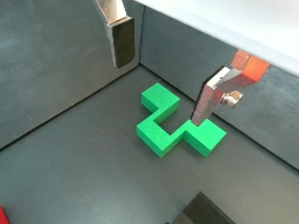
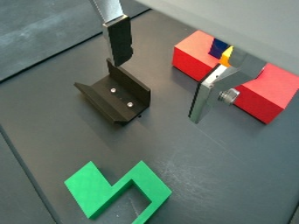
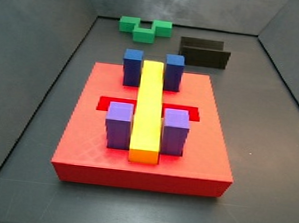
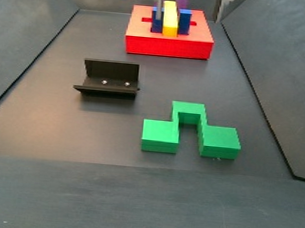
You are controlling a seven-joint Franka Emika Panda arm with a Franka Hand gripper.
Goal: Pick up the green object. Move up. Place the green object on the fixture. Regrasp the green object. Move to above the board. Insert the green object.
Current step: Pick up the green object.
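The green object is a bright green plastic block with a stepped outline: two square feet joined by a set-back middle, so that it reads as a squat bridge in both side views and as a zigzag in both wrist views. It lies flat on the dark floor, free of everything, near the fixture but not touching it; in a side view it sits at the far end of the floor, beyond the board. The fixture is a dark L-shaped bracket with two pale screw heads on its flat base, seen close in a wrist view. The board is a thick red slab carrying two blue blocks, two purple blocks and a long yellow bar down the middle. The tool hangs in the air above the floor with its two flat silver fingers spread well apart, and nothing lies between them; it touches neither the green object nor the fixture. In a wrist view the green object lies below the gap between the fingers, nearer the finger with the screw.
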